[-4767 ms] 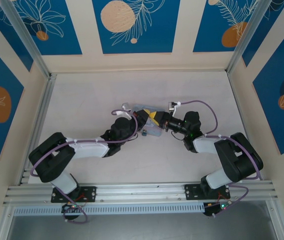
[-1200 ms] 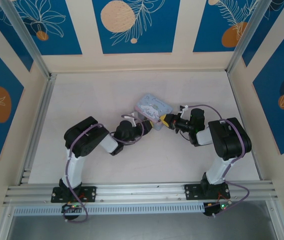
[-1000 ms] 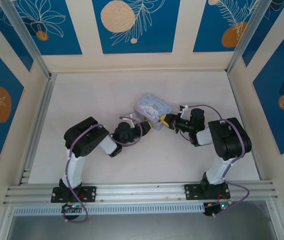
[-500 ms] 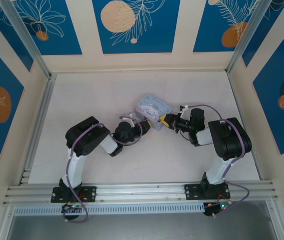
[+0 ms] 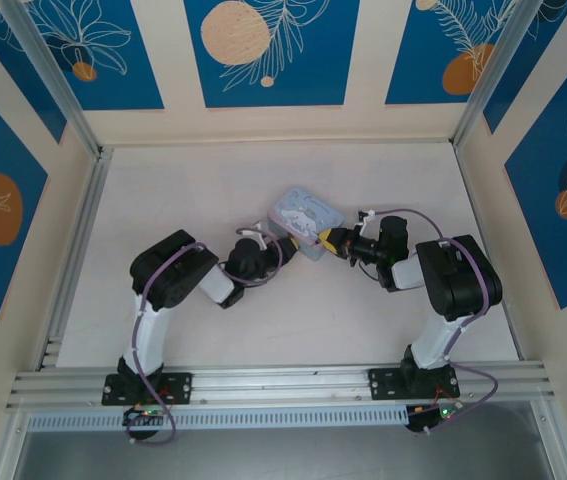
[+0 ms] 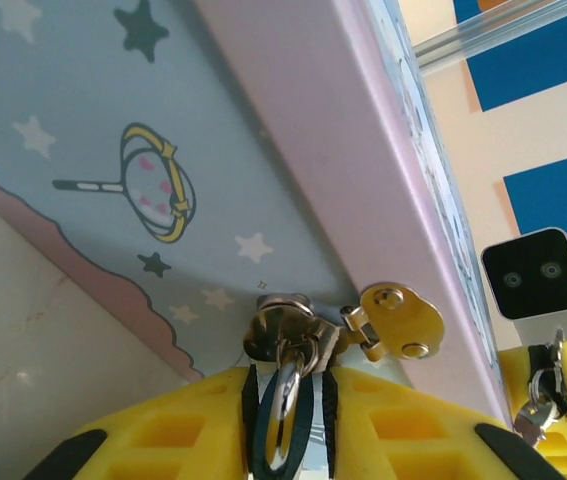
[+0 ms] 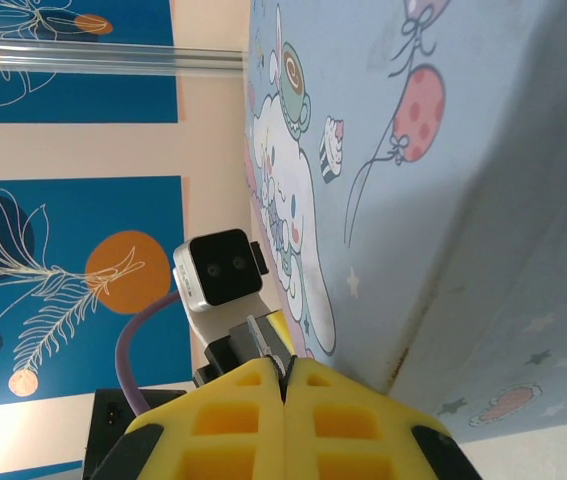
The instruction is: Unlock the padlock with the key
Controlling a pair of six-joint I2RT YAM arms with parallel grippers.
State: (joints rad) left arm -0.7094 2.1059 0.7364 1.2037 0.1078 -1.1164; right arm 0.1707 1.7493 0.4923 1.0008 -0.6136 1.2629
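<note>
The light-blue cartoon tin point(image 5: 306, 215) lies mid-table with both arms meeting at its near side. In the left wrist view the tiny dark bluish padlock point(image 6: 285, 405) hangs by its chrome shackle from the tin's golden hasp point(image 6: 398, 320). My left gripper point(image 6: 288, 378) has its yellow fingers close against both sides of the padlock. My right gripper point(image 7: 285, 368) is shut, and the small key's toothed blade point(image 7: 266, 345) sticks out between its tips. The left wrist view shows that gripper point(image 6: 553, 405) at the lower right edge. From above, the left gripper point(image 5: 286, 250) and right gripper point(image 5: 330, 240) flank the tin's near corner.
The tin point(image 6: 213, 150) looms close in front of the left wrist camera, and in the right wrist view its side point(image 7: 443, 200) takes up the right half. The left wrist's white camera point(image 7: 218, 265) faces my right gripper. Aluminium rails point(image 5: 73, 250) and patterned walls enclose the table.
The left fingers have opened around the padlock. The left arm has edged slightly toward the tin. The right gripper has moved down and sideways, and the tin has turned.
</note>
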